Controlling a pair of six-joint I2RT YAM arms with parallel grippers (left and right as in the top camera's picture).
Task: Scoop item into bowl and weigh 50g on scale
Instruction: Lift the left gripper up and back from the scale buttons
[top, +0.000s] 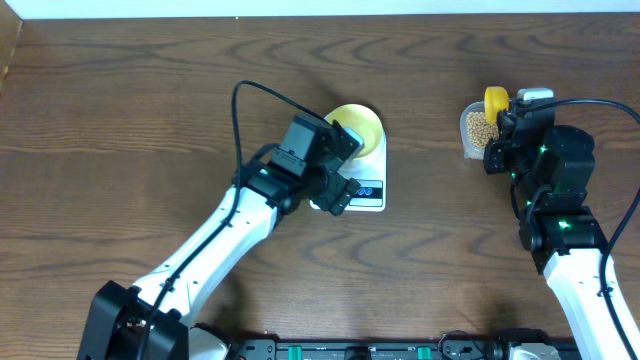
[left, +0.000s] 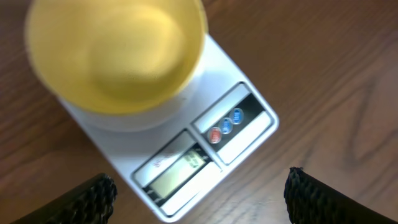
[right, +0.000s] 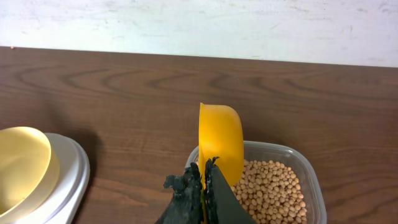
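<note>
The pale yellow bowl (top: 357, 125) stands empty on the white scale (top: 365, 190); both also show in the left wrist view, bowl (left: 118, 53) and scale (left: 205, 146). My left gripper (left: 199, 199) is open and empty, hovering over the scale's display edge. My right gripper (right: 205, 180) is shut on the handle of a yellow scoop (right: 221, 143), held on edge above the clear tub (right: 298, 162) of tan beans (right: 273, 190). The tub of beans (top: 480, 128) lies at the right in the overhead view, the scoop (top: 496, 99) at its far end.
The table is dark brown wood (top: 150, 90). A pale wall runs along its far edge (right: 186, 25). The right arm (top: 560, 190) stands over the tub's right side; the left arm (top: 230, 240) reaches diagonally from the front left.
</note>
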